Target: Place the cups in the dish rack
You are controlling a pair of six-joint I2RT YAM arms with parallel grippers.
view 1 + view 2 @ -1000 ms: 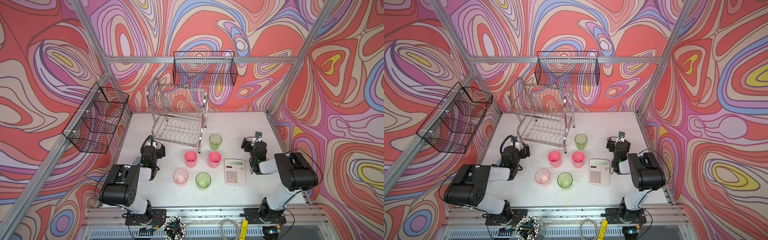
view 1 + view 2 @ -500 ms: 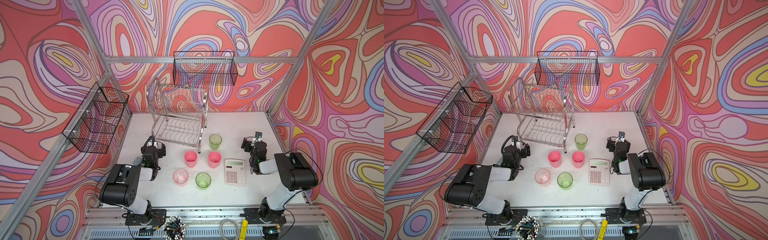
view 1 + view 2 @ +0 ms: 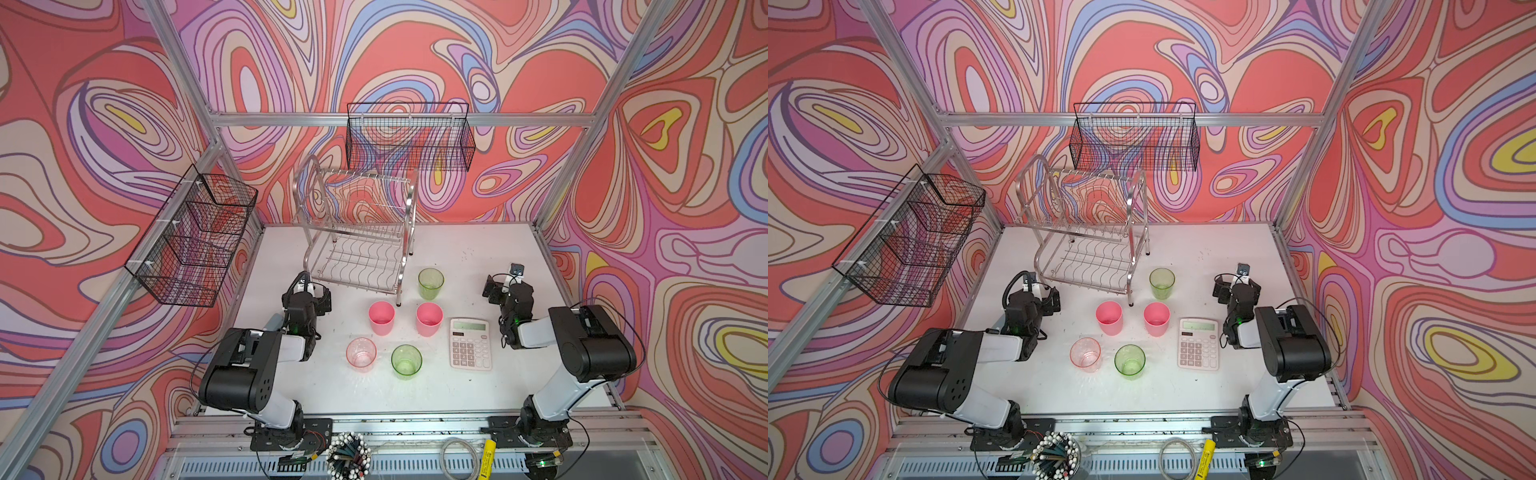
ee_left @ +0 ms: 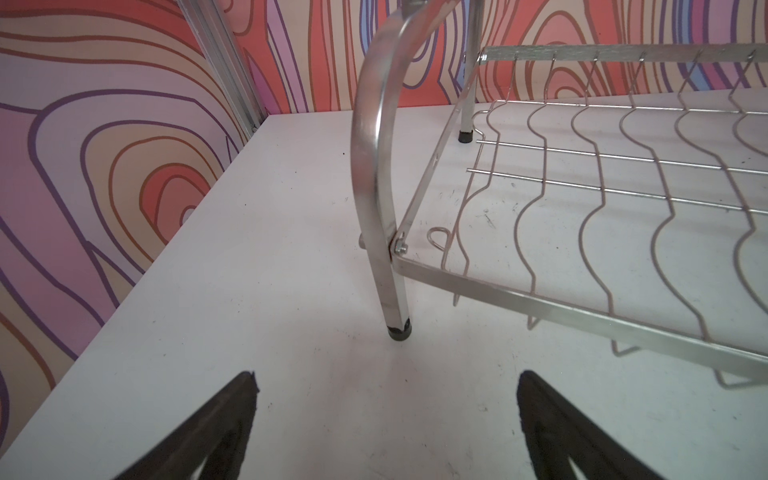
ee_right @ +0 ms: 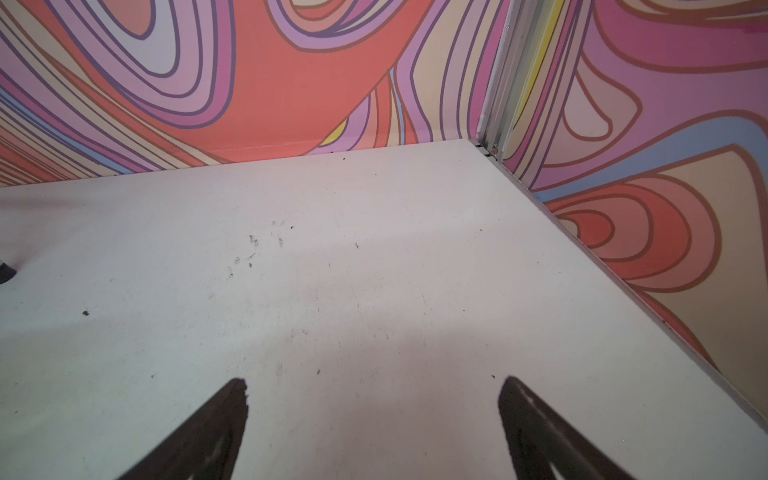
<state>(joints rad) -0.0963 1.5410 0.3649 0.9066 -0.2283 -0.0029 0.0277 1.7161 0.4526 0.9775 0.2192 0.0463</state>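
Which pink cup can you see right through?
The clear pinkish cup at the front, left of a green cup. Its wall is clear; the solid pink cup behind it and its twin are not see-through.

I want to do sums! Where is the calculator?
In both top views the calculator lies flat on the table, right of the middle, between a pink cup and the right arm.
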